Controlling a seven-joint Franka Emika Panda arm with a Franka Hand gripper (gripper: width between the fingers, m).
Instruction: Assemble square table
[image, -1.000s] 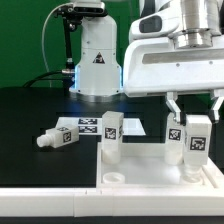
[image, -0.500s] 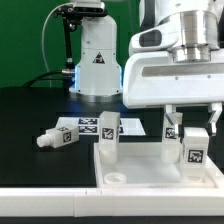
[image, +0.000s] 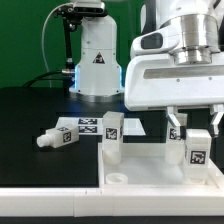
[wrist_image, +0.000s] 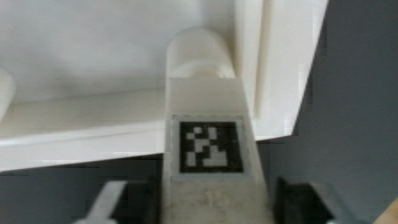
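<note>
The white square table top (image: 140, 172) lies at the front, rim up. One white leg (image: 112, 138) stands upright at its far corner on the exterior view's left. Another tagged leg (image: 58, 138) lies on the black table beyond the top's edge. My gripper (image: 195, 134) is shut on a third leg (image: 198, 150) and holds it upright over the top's near corner on the exterior view's right. In the wrist view this leg (wrist_image: 210, 120) runs out from between my fingers (wrist_image: 114, 200) towards the table top's rim (wrist_image: 278, 70). Whether its tip touches the top is hidden.
The marker board (image: 88, 125) lies flat on the black table behind the legs. A large white robot base (image: 96, 60) stands at the back, with a black cable looping beside it. My arm's white body fills the upper part of the exterior view's right.
My gripper has carried the held leg a little lower, closer to the table top's corner. The top and the legs standing on it have shifted slightly to the exterior view's right.
</note>
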